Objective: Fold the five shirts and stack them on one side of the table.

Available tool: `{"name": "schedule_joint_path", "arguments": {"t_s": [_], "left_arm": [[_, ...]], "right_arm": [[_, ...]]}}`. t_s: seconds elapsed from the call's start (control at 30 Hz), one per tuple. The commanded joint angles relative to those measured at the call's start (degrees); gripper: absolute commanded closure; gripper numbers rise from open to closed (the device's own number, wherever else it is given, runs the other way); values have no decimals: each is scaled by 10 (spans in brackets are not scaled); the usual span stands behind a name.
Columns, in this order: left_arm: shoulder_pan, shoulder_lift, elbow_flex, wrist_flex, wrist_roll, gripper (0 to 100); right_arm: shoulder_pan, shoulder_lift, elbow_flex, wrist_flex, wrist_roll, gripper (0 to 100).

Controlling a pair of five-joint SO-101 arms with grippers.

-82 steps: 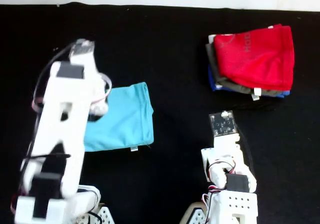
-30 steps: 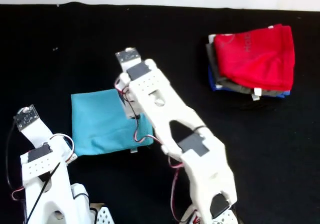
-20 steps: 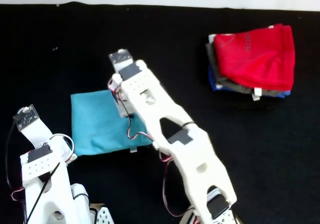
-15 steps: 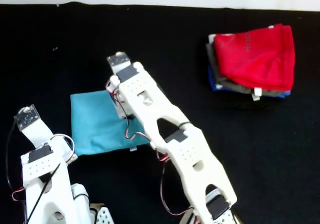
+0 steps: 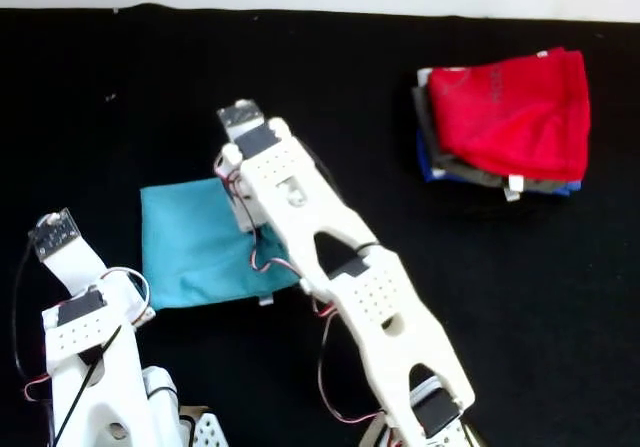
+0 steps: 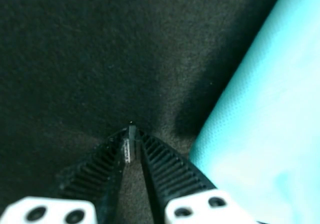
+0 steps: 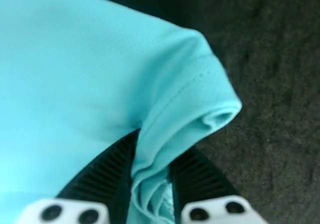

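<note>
A teal shirt [image 5: 195,247], folded into a rough rectangle, lies left of the table's middle. My right arm [image 5: 300,207] stretches across its right edge. My right gripper [image 7: 150,171] is shut on a bunched fold of the teal shirt [image 7: 75,73] at that edge. A stack of folded shirts [image 5: 500,127] with a red one on top sits at the far right. My left arm [image 5: 75,307] is drawn back at the near left. The left gripper [image 6: 131,136] is shut on nothing, just above the black cloth beside the teal shirt [image 6: 270,129].
Black cloth [image 5: 400,67] covers the whole table, with a pale wall along the far edge. Open cloth lies between the teal shirt and the stack.
The left arm has pulled back from the teal shirt to the near left. The right arm has come over the shirt's right edge and nudged it slightly left.
</note>
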Motion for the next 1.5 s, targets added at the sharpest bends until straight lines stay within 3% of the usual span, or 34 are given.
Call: {"name": "schedule_joint_path", "arguments": {"t_s": [0.0,0.2,0.47,0.77,1.1,1.3,1.47], "left_arm": [[7,1,2,-11,3,989],[8,1,2,-12,3,989],[8,1,2,-12,3,990],[8,1,2,-12,3,990],[8,2,2,-12,3,990],[8,2,2,-13,3,990],[8,2,2,-13,3,990]], "right_arm": [[42,-25,-42,52,43,993],[136,-112,-131,72,122,993],[218,-303,-44,72,269,993],[320,-436,-26,68,342,993],[451,-432,-19,-39,353,993],[509,-321,-17,-87,415,993],[550,-233,-17,-188,454,993]]}}
